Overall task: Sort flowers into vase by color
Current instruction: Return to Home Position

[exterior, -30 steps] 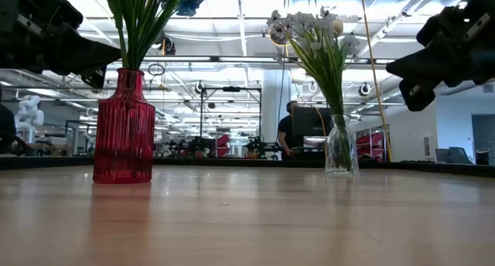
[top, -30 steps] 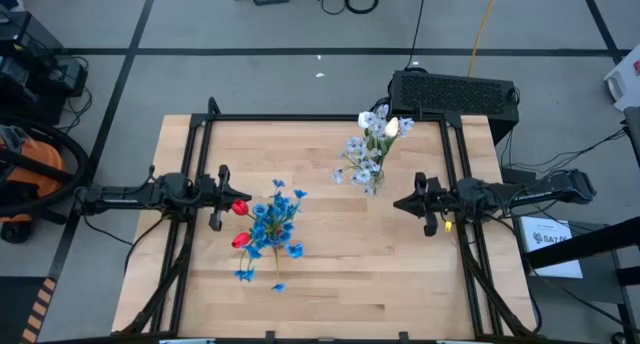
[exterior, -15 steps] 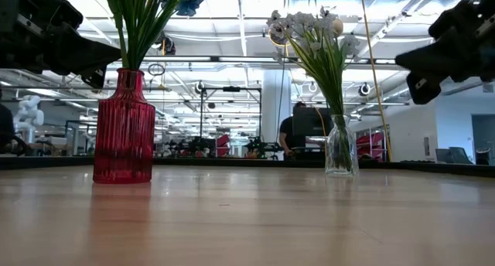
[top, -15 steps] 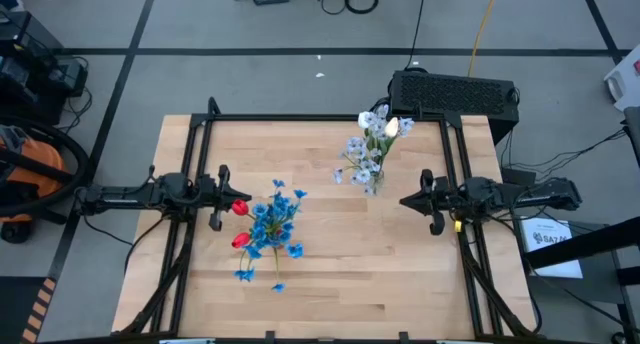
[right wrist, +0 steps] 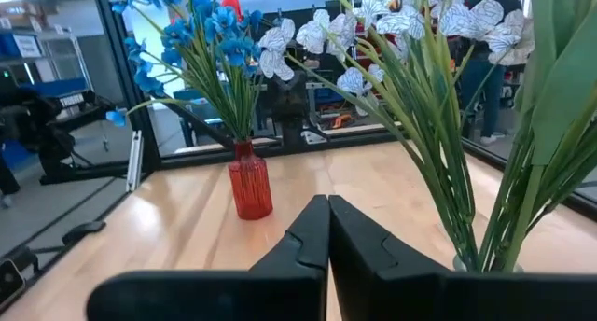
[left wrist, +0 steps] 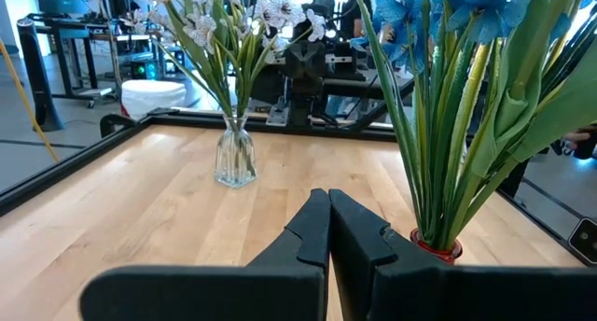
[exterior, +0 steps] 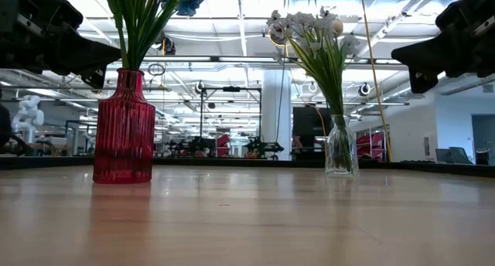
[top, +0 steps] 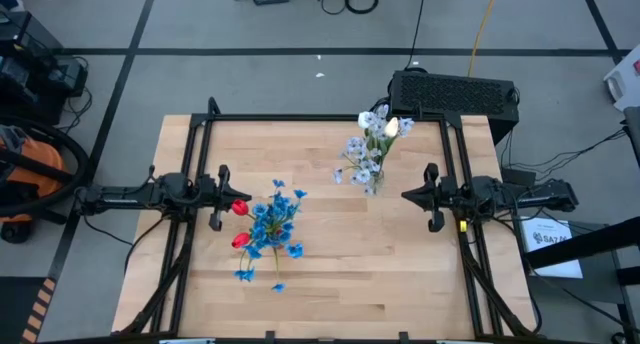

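Observation:
A red ribbed vase stands on the table's left half and holds blue flowers and red tulips. A clear glass vase stands far right and holds pale white sprays and a cream tulip. All stems stick down into the vases' necks. My left gripper hangs shut at the table's left edge, level, beside the red vase. My right gripper hangs shut at the right edge, level, near the glass vase. Neither has anything between its fingers.
Black frame rails run along the table's far, left and right sides. A black case sits just beyond the far edge. Bare wood fills the table's near half and the space between the two vases.
My right gripper has tipped up to level and rolled a little at the table's right edge, staying shut. The vases and flowers have not moved.

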Available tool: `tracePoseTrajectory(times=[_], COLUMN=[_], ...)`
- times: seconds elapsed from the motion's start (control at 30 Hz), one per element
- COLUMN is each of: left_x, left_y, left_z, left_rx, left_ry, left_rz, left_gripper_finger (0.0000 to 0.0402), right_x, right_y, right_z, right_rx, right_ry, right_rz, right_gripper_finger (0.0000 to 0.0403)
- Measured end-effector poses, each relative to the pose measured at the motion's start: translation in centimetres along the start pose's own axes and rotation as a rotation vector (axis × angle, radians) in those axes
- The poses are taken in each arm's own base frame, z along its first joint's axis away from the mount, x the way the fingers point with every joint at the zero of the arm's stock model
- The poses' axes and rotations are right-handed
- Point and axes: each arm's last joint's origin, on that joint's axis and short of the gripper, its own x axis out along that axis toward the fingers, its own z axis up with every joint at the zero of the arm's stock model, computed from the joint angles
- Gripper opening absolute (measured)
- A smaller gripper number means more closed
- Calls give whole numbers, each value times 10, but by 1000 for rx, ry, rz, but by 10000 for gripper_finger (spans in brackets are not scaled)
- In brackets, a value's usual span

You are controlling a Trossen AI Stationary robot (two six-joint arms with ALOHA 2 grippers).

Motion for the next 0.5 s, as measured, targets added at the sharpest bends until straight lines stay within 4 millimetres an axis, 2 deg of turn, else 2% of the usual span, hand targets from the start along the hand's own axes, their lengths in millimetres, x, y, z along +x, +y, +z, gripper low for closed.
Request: tracePoseTrajectory(times=[0.5], left_x=[0], left_y=[0], left_z=[0], left_rx=[0], left_ry=[0], left_rz=[0], left_gripper_finger=[9], right_x=[0], right_y=[0], right_z=[0], right_rx=[-16], right_ry=[1], right_rz=[1], right_gripper_finger=[0])
